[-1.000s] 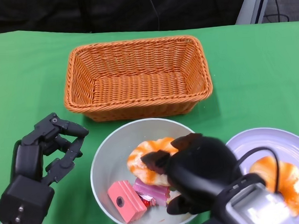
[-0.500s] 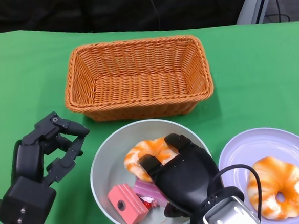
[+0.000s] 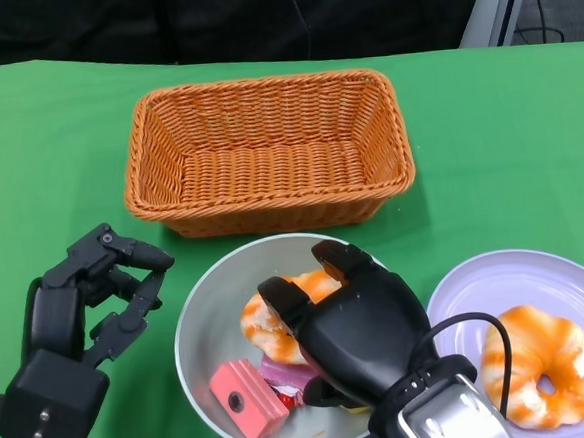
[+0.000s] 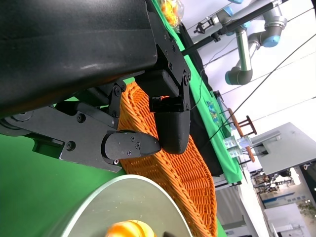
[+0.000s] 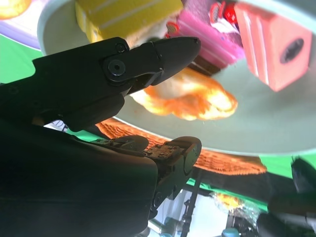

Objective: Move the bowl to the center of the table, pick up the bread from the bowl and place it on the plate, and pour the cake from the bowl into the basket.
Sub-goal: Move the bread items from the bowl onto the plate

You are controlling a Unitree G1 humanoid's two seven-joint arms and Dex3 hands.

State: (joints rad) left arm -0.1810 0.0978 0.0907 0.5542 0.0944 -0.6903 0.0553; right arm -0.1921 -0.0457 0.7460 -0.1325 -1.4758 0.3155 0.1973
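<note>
Green cloth covers the table, dark backdrop behind. Over the smooth grey bowl the right hand hangs with fingers spread, holding nothing, fingertips just above the glossy orange-and-white bread. Beside it in the bowl: a pink block of cake and a magenta slice. Right of the bowl, a pale plate carries a ring-shaped bread. The left hand hovers half-curled, empty, beside the bowl. The woven orange basket sits beyond.

black hand, silver wrist, black cable
</note>
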